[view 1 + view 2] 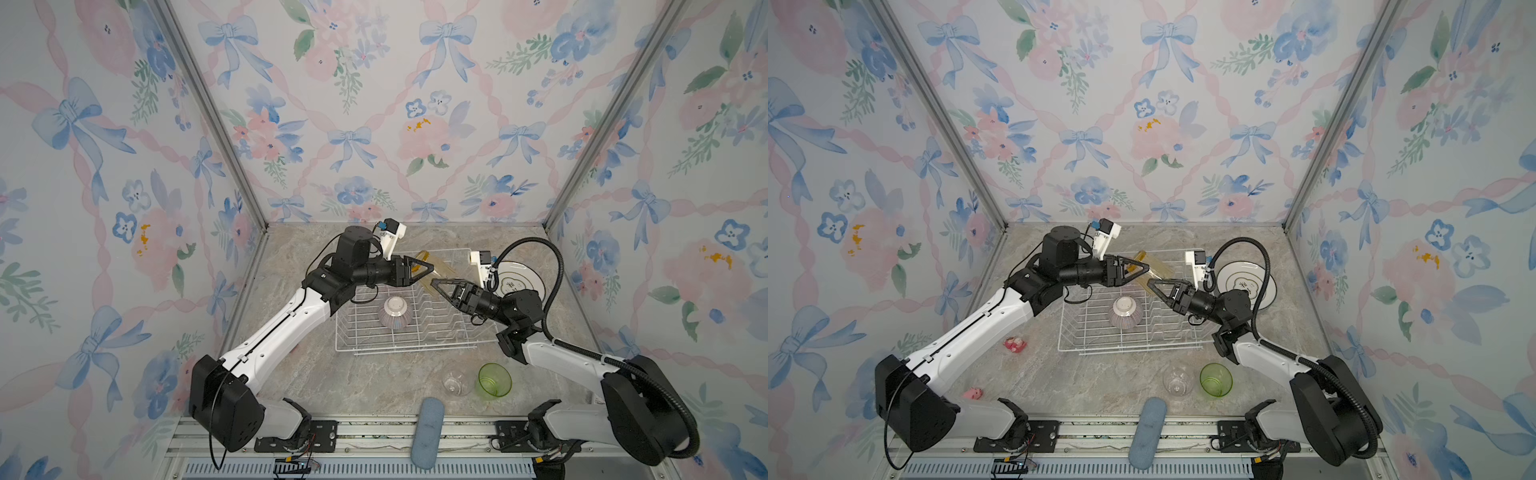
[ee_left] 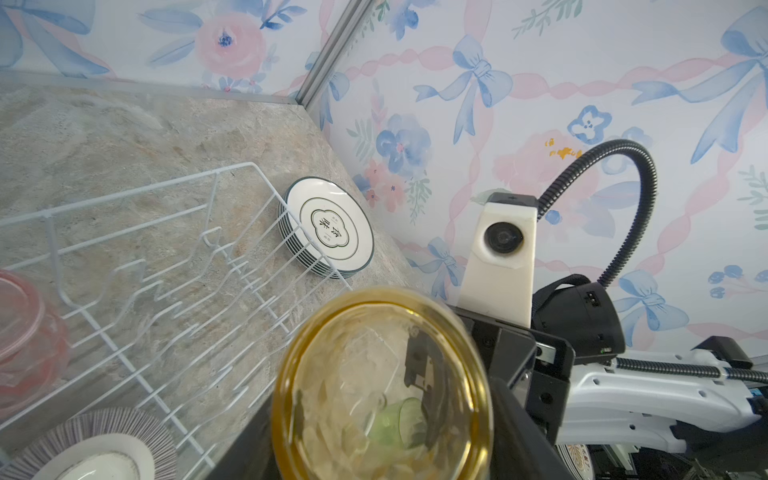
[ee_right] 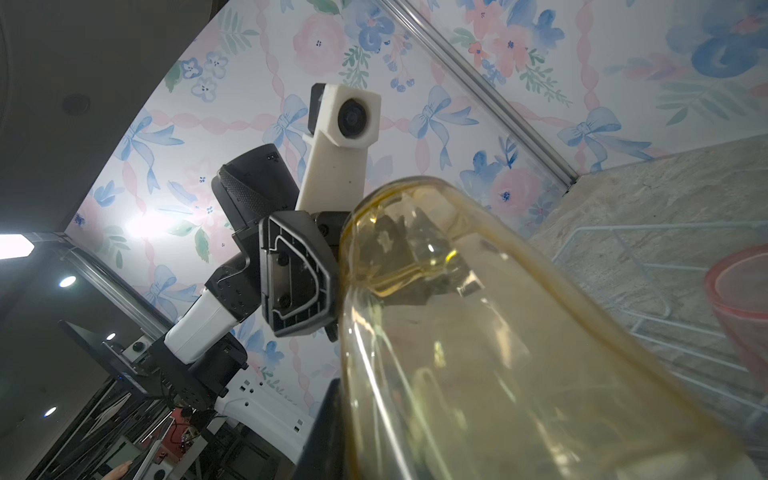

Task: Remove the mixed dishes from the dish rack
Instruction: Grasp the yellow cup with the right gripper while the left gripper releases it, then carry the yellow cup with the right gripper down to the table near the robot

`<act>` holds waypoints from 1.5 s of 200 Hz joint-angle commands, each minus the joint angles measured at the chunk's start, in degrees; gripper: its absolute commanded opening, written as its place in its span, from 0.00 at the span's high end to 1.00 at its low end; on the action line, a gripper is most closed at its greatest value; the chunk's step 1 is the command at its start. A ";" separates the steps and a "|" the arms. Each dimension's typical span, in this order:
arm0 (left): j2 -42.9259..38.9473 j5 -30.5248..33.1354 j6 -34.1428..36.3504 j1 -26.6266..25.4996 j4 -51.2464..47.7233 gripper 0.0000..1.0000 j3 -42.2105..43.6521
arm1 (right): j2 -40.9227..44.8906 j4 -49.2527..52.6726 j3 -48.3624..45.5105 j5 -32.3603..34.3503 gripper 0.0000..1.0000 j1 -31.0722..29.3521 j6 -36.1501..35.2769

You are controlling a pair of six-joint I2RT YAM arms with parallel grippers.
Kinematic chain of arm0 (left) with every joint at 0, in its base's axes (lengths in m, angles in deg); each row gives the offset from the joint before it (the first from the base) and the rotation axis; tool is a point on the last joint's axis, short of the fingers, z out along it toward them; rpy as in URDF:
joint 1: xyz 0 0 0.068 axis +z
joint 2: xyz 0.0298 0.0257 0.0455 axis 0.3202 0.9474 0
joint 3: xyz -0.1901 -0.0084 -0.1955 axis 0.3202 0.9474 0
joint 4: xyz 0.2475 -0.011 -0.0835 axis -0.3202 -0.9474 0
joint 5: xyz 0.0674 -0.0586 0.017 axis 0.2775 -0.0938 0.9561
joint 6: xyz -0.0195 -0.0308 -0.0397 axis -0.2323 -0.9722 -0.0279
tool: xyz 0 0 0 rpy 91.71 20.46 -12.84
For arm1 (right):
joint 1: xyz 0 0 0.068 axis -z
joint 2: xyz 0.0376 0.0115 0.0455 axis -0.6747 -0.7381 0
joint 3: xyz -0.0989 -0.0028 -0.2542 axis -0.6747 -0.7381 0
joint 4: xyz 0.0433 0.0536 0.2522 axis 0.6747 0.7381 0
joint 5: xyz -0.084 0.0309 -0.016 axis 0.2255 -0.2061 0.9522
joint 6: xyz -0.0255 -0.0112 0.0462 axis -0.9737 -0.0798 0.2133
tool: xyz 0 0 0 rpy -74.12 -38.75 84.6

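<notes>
A yellow tumbler hangs tilted over the back of the white wire dish rack. My left gripper is shut around its body; the base faces the left wrist view. My right gripper pinches its wall, one finger inside. A ribbed bowl lies upside down in the rack, and a pink tumbler stands in it. A stack of plates rests on the table to the right of the rack.
A clear tumbler and a green tumbler stand on the table in front of the rack. A blue cloth roll lies on the front rail. Two small pink figures sit near the left arm. Walls enclose three sides.
</notes>
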 commanded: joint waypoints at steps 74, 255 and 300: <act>-1.06 2.09 4.93 -1.44 -1.91 0.31 1.81 | 9.72 25.14 5.58 3.87 1.00 0.72 -12.18; -2.09 40.70 7.15 -7.41 -9.80 0.32 8.15 | 13.92 120.63 36.36 41.27 1.00 -37.01 -52.00; -3.01 42.57 7.26 -7.26 -9.78 0.28 9.45 | 1.68 123.53 39.94 45.36 1.00 -46.14 -51.81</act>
